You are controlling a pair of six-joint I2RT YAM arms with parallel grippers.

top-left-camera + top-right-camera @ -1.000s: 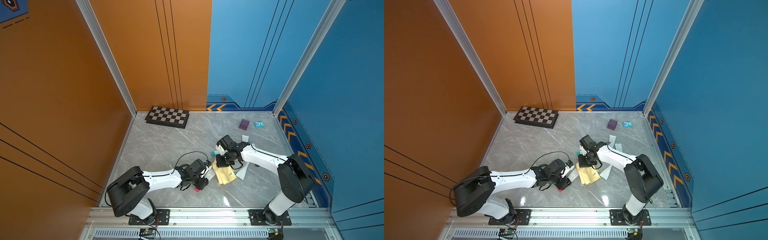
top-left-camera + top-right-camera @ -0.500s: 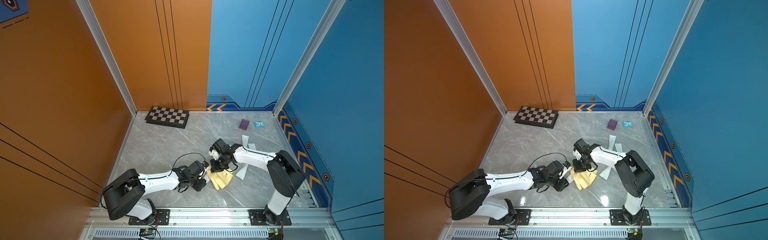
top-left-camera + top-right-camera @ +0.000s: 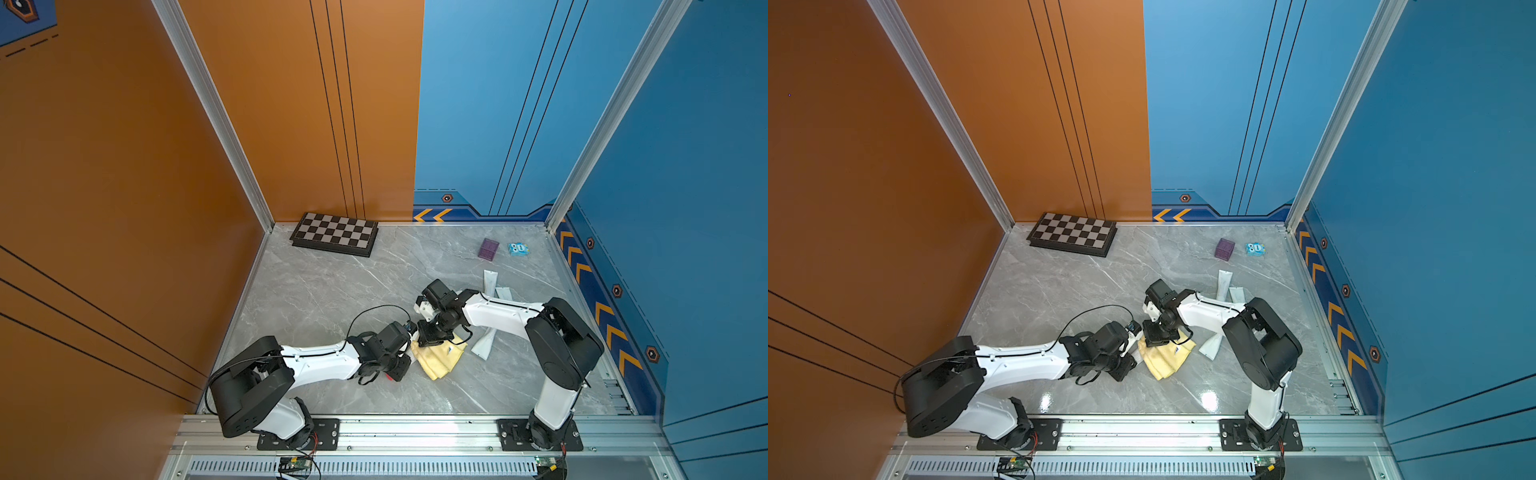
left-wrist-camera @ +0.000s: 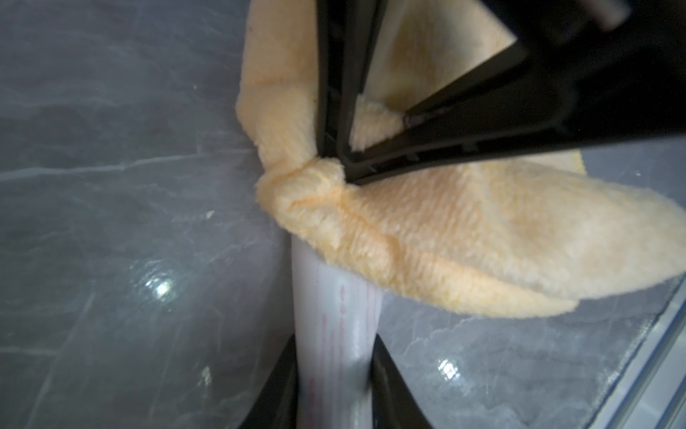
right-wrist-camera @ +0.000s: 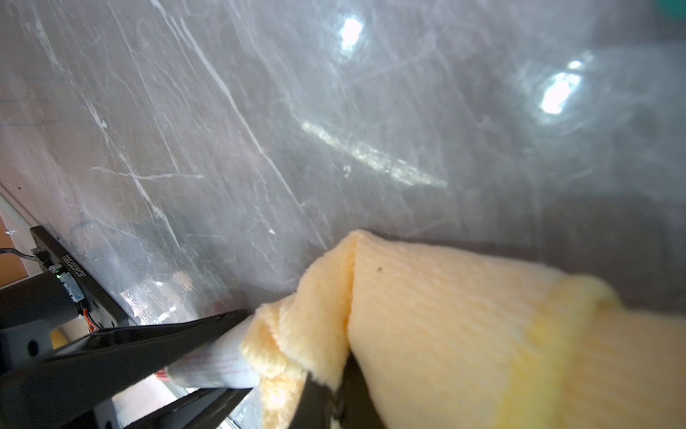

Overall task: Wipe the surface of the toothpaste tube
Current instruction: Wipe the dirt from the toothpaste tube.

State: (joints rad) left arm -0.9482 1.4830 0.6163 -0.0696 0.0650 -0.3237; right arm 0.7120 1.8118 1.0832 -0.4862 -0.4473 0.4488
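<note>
Both arms have drawn together near the front edge of the surface (image 3: 332,299). The left gripper (image 4: 334,364) is clamped on the toothpaste tube (image 4: 336,308). Its long axis runs straight out toward the right gripper (image 4: 334,163), which is pinched on the yellow cloth (image 4: 464,237) draped over the tube's far end.

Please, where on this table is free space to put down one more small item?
Free: the wide marble between the chessboard and the left arm; also the front strip between the yellow cloth and the metal rail. Crowded: around the cloth and toothpaste tube, and near the spare tubes by the right arm.
</note>
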